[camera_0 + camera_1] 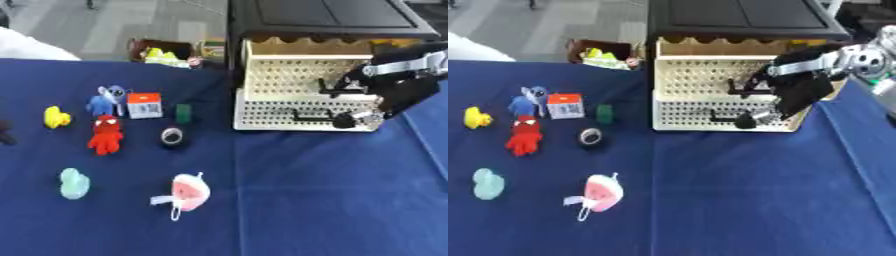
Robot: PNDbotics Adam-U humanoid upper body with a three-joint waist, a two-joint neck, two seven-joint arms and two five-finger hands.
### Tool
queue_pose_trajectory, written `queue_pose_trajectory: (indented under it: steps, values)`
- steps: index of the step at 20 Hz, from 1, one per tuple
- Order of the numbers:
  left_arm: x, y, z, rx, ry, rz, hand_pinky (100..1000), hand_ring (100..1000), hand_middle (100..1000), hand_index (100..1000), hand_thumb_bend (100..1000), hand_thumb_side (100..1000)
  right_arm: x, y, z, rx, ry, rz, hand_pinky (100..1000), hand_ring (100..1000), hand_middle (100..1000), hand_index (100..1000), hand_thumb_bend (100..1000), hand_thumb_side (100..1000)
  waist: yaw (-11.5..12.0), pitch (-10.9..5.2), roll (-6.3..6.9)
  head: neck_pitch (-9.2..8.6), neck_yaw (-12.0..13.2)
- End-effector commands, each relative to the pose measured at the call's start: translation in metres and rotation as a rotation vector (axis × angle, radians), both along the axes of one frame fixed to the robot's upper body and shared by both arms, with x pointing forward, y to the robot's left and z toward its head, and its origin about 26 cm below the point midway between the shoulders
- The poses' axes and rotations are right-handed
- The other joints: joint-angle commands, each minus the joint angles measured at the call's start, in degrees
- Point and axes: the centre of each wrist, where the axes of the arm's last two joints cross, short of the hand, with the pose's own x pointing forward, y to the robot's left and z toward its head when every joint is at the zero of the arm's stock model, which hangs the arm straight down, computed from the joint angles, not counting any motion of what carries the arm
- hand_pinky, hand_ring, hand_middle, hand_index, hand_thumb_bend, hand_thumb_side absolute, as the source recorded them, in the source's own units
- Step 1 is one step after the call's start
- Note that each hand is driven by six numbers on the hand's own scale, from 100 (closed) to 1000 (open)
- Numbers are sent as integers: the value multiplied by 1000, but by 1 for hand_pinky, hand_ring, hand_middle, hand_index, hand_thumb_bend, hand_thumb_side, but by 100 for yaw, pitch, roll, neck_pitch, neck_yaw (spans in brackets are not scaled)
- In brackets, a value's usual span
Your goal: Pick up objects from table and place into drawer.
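In the left eye view the black right hand [385, 97] is at the open cream perforated drawer [289, 95] in the upper right, its fingers' state I cannot tell, and in the right eye view a red plush toy [524, 136] lies at the left on the blue tablecloth [737, 200].

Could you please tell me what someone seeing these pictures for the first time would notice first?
Most striking is the cream perforated drawer, pulled out of the black cabinet at the far side of the blue table, with the robot's black right hand reaching over its right end. Next comes the scatter of small toys on the left: a red plush figure, a yellow duck and a pink watermelon-slice toy nearest the camera.
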Motion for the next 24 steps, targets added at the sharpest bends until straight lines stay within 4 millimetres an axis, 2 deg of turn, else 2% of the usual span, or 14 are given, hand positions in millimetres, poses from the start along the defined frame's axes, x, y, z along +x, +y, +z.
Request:
queue_pose_trajectory:
  steps: [1,10,24]
  values:
    - [-2,-2,7,5,-26,-10,425,516,574,813,100,1000,-15,-5,11,-6,-23,-10,100,100,100,884,477,834,-4,-123,12,-73,-19]
    - [-2,-3,8,5,-27,-15,425,516,574,812,100,1000,-45,-4,13,31,-15,-22,100,100,100,884,464,856,-6,-112,28,-83,-33]
    - [-2,-3,8,3,-27,-16,425,517,576,812,100,1000,-72,-2,4,50,47,-19,100,100,100,884,460,886,-10,-93,29,-113,-51]
